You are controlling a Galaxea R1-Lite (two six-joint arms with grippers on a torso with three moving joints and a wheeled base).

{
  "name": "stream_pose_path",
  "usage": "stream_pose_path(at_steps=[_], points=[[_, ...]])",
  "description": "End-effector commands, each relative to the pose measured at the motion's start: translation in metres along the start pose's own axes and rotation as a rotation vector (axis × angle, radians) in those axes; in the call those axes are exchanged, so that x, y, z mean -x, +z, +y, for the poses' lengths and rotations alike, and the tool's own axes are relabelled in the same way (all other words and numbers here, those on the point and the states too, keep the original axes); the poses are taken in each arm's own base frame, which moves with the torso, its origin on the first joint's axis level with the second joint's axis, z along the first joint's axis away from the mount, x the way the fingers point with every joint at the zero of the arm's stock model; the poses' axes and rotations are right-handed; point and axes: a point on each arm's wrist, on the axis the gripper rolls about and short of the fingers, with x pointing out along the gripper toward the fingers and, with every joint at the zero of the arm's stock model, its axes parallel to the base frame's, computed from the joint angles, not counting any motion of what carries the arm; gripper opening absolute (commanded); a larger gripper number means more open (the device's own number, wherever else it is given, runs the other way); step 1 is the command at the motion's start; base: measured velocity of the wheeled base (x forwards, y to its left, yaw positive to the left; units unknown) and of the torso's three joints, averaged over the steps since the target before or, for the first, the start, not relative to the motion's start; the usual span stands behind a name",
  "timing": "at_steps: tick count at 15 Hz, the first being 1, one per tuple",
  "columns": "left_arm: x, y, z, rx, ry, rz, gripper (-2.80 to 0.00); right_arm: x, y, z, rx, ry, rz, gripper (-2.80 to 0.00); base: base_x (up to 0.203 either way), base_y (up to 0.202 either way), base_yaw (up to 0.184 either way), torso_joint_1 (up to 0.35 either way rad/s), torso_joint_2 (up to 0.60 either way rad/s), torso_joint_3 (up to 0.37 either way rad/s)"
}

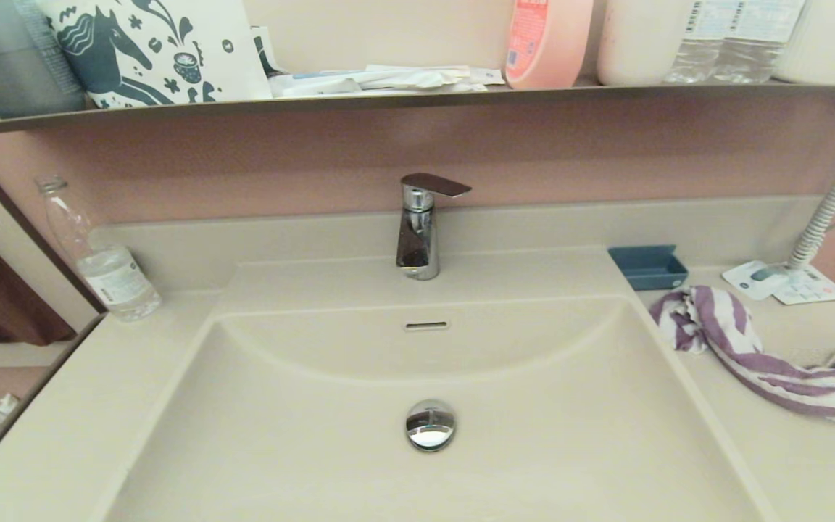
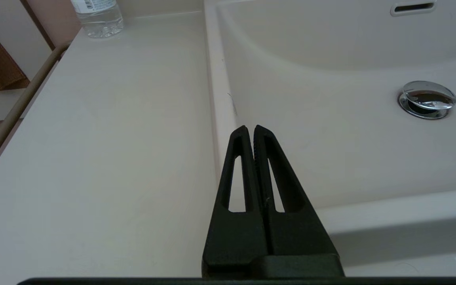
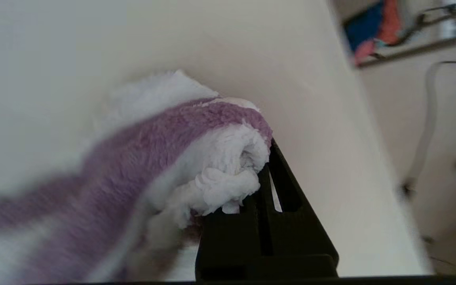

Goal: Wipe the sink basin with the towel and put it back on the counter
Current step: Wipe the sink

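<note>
The towel (image 1: 758, 348), striped purple and white, lies strung out on the counter (image 1: 816, 464) to the right of the sink basin (image 1: 533, 442). Its far end is bunched just near the small blue tray (image 1: 648, 267), and the rest trails toward the right edge of the head view. No part of it hangs into the basin.

In the right wrist view the right gripper (image 3: 261, 174) has its 2 black fingers pinched narrow on a rolled fold of the towel (image 3: 196, 150), the cloth bulging over the fingertips and draping away across the counter (image 3: 299, 79). This gripper lies outside the head view.

The left gripper (image 2: 250, 130) sits parked at the near left, with its 2 fingers pressed together and holding nothing. It hangs over the left rim where the counter (image 2: 93, 158) meets the basin (image 2: 331, 138).

The basin holds only its chrome drain plug (image 1: 430, 425), with the overflow slot (image 1: 426, 325) on the curved far wall and the faucet (image 1: 421, 225) behind it. A clear water bottle (image 1: 102, 257) stands at the far left of the counter.
</note>
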Motion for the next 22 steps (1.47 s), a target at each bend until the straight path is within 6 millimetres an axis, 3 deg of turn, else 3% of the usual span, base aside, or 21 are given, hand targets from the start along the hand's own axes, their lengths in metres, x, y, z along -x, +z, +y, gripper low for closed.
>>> stream_pose_path(at_steps=[1,7,9,11,14,18,22], points=[[0.0,0.0,0.0,0.0,0.0,0.0,-2.8,-0.005,0.011,0.035,-0.022,0.072,-0.021,-2.8,0.0,0.0,0.0,0.0,0.0,0.0],[0.0,0.0,0.0,0.0,0.001,0.002,-2.8,0.008,0.029,0.132,0.005,0.179,-0.087,-2.8,0.0,0.0,0.0,0.0,0.0,0.0],[0.0,0.0,0.0,0.0,0.0,0.002,-2.8,0.013,0.022,0.163,0.045,0.2,-0.077,-2.8,0.0,0.0,0.0,0.0,0.0,0.0],[0.0,0.0,0.0,0.0,0.001,0.001,-2.8,0.016,-0.001,0.179,0.109,0.193,0.017,-2.8,0.0,0.0,0.0,0.0,0.0,0.0],[0.0,0.0,0.0,0.0,0.0,0.002,-2.8,0.025,-0.032,0.176,0.245,0.16,0.236,-2.8,0.0,0.0,0.0,0.0,0.0,0.0],[0.0,0.0,0.0,0.0,0.0,0.001,-2.8,0.052,-0.061,0.156,0.399,0.177,0.305,-2.8,0.0,0.0,0.0,0.0,0.0,0.0],[0.0,0.0,0.0,0.0,0.0,0.002,-2.8,0.089,-0.047,0.125,0.333,0.174,0.164,-2.8,0.0,0.0,0.0,0.0,0.0,0.0]])
